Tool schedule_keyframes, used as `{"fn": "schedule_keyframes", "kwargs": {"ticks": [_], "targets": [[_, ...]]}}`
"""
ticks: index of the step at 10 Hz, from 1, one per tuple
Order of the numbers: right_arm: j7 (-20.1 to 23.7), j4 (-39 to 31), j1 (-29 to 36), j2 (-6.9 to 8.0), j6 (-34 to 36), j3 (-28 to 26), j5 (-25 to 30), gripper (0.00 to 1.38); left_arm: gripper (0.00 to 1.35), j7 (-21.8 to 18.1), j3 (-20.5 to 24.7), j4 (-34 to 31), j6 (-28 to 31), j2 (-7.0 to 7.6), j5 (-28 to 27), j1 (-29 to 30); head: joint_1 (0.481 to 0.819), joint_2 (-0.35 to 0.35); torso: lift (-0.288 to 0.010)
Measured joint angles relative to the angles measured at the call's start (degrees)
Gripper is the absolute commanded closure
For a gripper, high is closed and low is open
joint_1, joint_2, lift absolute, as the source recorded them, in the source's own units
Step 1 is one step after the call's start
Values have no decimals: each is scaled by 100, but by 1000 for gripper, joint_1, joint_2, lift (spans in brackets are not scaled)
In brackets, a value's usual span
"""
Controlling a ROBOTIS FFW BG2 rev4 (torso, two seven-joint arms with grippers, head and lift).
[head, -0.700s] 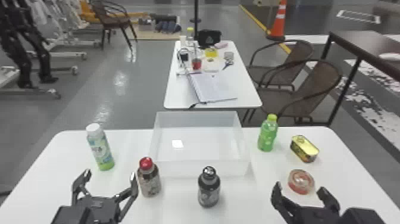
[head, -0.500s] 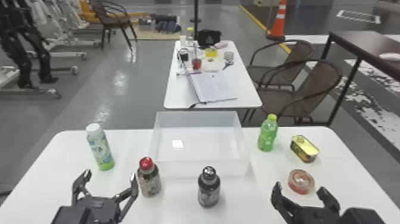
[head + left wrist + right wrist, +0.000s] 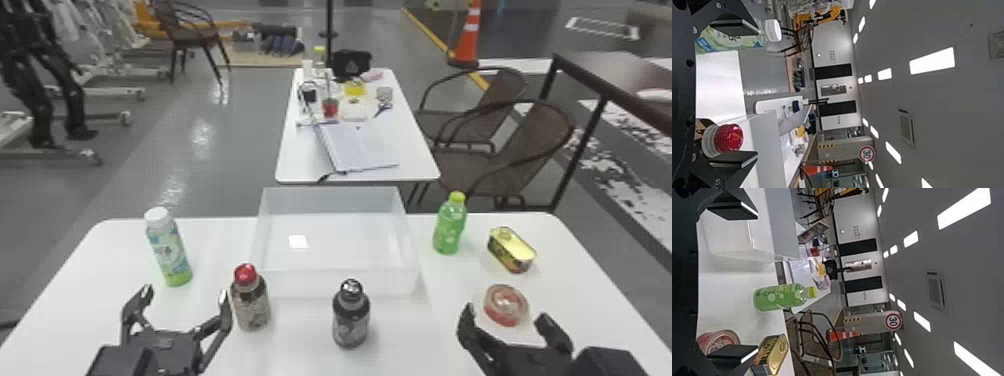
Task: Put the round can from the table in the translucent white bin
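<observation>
Holding nothing in the right gripper [image 3: 755, 282], open wide. Just ahead, reach for the can [image 3: 506, 306], flat on the table [image 3: 567, 265] near the tin [image 3: 511, 250]. Likely light, rather stiff, perhaps slippery; best pinched across the low side, without pressing on the top. Then to be carried left to the bin [image 3: 340, 285], just beyond the black bottle [image 3: 351, 320], holding nothing but a small bright patch, probably glare. Likewise open at the left gripper [image 3: 185, 292], parked by the red-capped bottle [image 3: 251, 305].
</observation>
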Motion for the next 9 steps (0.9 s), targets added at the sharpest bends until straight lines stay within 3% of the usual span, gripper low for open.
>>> {"fn": "schedule_keyframes", "kwargs": {"ticks": [5, 9], "targets": [[-83, 1252, -936, 168, -608, -51, -196, 104, 190, 0, -15, 0, 31, 0, 11, -3, 549, 0, -100], [-113, 1853, -1198, 174, -634, -74, -686, 104, 190, 0, -11, 0, 51, 0, 33, 0, 549, 0, -100]]}}
